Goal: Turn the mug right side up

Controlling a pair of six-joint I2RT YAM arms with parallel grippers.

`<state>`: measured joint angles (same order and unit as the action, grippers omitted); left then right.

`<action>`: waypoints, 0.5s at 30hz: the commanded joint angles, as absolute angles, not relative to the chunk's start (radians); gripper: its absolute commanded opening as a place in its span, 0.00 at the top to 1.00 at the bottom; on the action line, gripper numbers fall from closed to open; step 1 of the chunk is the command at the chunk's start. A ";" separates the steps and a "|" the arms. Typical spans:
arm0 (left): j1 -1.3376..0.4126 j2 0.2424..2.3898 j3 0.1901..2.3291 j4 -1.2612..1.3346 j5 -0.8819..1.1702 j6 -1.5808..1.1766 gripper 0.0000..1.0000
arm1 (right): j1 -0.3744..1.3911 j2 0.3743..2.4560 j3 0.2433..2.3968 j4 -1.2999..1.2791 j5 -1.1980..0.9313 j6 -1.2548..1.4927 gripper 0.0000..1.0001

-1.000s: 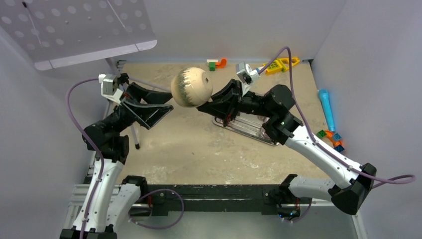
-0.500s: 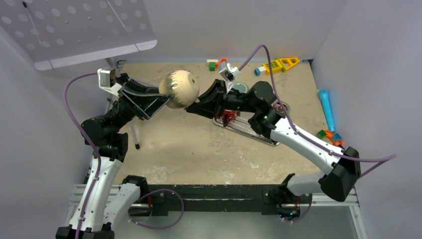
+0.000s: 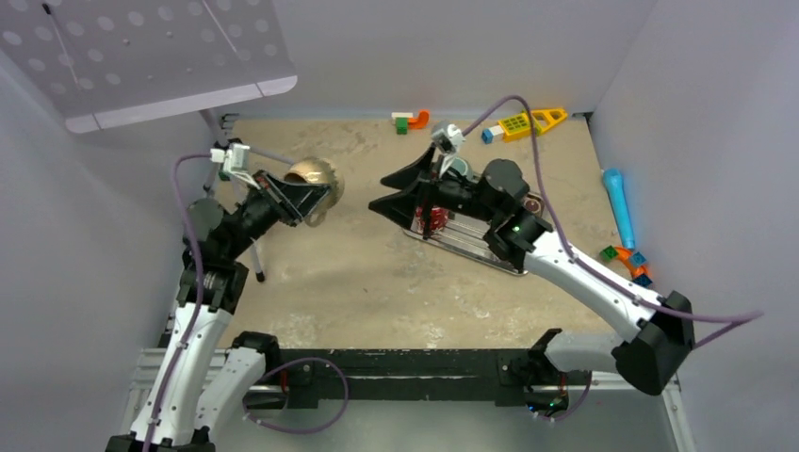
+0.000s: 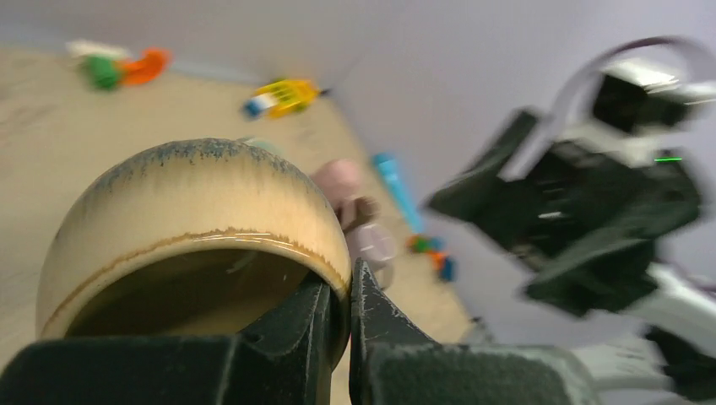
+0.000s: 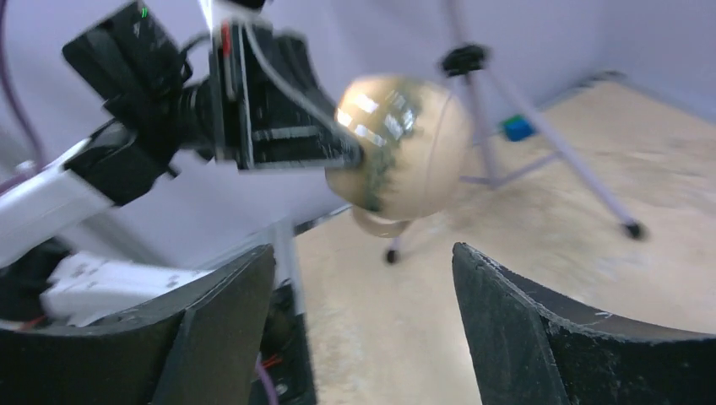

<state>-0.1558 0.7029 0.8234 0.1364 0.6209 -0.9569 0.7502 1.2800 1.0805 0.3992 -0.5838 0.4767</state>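
Well, round tan mug (image 4: 190, 207), perhaps blue-speckled.

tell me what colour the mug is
The mug is glossy tan with a dark speckled band; clearest in the left wrist view.

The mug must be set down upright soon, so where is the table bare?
Widest bare patch: sandy tabletop between the black tripod foot, the silver metal tray and the black near rail. Crowded: the right edge, with the blue toy microphone and coloured blocks.
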 commanded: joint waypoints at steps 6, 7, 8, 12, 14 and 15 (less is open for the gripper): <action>-0.156 0.889 0.860 -0.576 0.383 0.058 1.00 | 0.677 1.215 1.075 -0.182 0.241 0.437 0.17; -0.158 0.918 0.873 -0.607 0.352 0.123 1.00 | 0.677 1.239 1.085 -0.218 0.280 0.458 0.17; -0.158 0.946 0.889 -0.631 0.323 0.180 1.00 | 0.678 1.263 1.095 -0.244 0.311 0.481 0.18; -0.158 1.072 0.956 -0.701 0.294 0.358 1.00 | 0.678 1.355 1.128 -0.268 0.417 0.594 0.19; -0.163 1.147 1.011 -0.745 0.323 0.388 1.00 | 0.679 1.393 1.127 -0.244 0.452 0.635 0.19; -0.169 1.180 1.036 -0.762 0.336 0.390 1.00 | 0.679 1.411 1.122 -0.233 0.466 0.655 0.20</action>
<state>-0.1539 1.1049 0.8734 -0.7444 0.3141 0.1776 0.6781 1.3838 1.0733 -0.2073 0.2924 0.5404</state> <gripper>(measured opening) 0.109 0.814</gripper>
